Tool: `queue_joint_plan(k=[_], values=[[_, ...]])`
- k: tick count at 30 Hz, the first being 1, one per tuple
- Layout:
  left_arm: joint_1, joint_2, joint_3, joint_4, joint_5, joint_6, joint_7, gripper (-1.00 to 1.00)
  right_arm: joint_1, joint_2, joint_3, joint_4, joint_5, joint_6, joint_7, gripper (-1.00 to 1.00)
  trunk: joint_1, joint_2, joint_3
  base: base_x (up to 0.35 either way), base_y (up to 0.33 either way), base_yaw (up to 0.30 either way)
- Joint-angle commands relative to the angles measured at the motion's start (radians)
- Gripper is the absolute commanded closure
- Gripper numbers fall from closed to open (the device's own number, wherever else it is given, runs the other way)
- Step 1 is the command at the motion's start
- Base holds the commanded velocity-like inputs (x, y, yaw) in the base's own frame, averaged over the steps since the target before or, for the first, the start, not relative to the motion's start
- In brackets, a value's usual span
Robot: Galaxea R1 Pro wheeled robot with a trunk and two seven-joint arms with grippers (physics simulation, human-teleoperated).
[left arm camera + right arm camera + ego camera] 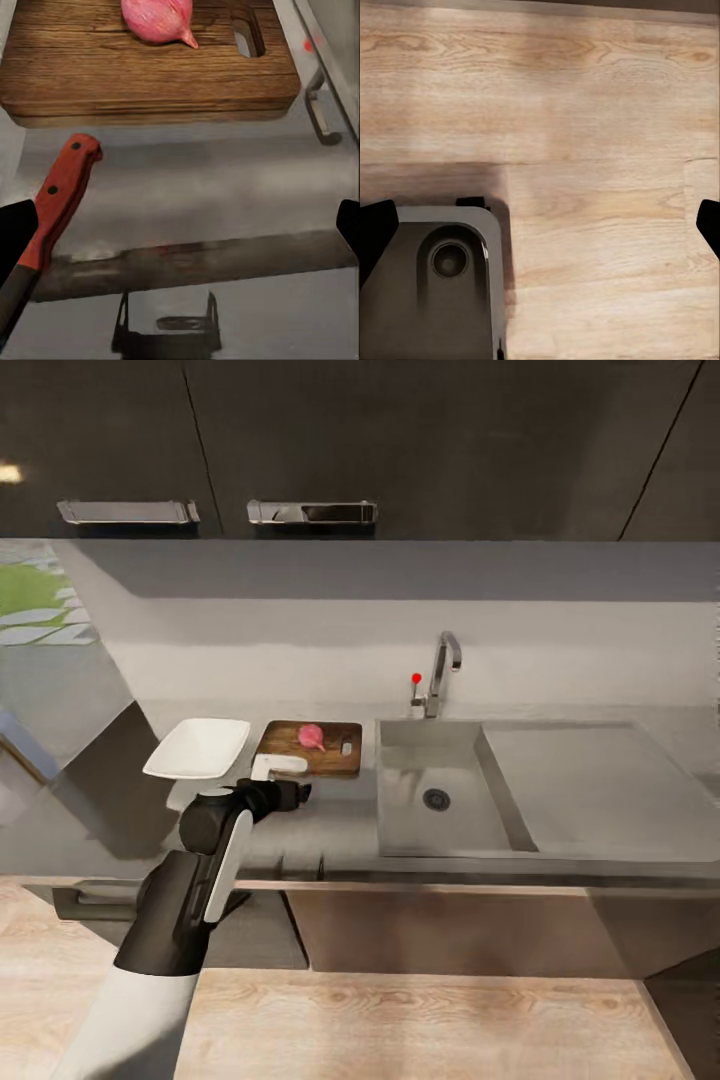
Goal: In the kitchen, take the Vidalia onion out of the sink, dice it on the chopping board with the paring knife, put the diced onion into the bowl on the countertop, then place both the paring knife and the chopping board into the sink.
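Now our left gripper [180, 225] hovers spread wide above the paring knife [56, 202], lower left; the Vidalia onion [159, 19] sits up top on the chopping board [142, 75]; our right gripper [540, 225] gapes over floor.

Dark upper cabinets [400, 440] span the wall, two bearing chrome bar handles [312, 512] — side by side. Below lies a pale wooden floor [420, 1020]. A green patch [28, 590] shows at the far left — blurred.
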Motion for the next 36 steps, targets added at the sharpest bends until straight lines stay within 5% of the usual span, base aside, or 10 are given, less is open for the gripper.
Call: queue_joint_plan(k=[1, 20, 36], values=[[-0.001, 0.0, -0.001, -0.001, 0.007, 0.005, 0.008, -1.0, -0.001, 0.0, -0.008, 0.001, 0.009, -0.004, 0.001, -1.0, 0.0, -0.002, -0.002, -0.346, 0.0, 0.0], [0.051, 0.001, -0.001, -0.005, 0.007, 0.001, 0.008, -1.0, -0.001, 0.0, -0.01, 0.001, 0.009, -0.004, 0.001, -1.0, 0.0, -0.002, -0.002, -0.237, 0.0, 0.0], [0.139, 0.001, -0.001, -0.008, 0.007, -0.01, 0.004, -1.0, -0.001, -0.001, -0.01, 0.001, 0.008, -0.004, 0.0, -1.0, 0.0, -0.002, -0.002, -0.026, 0.0, 0.0]])
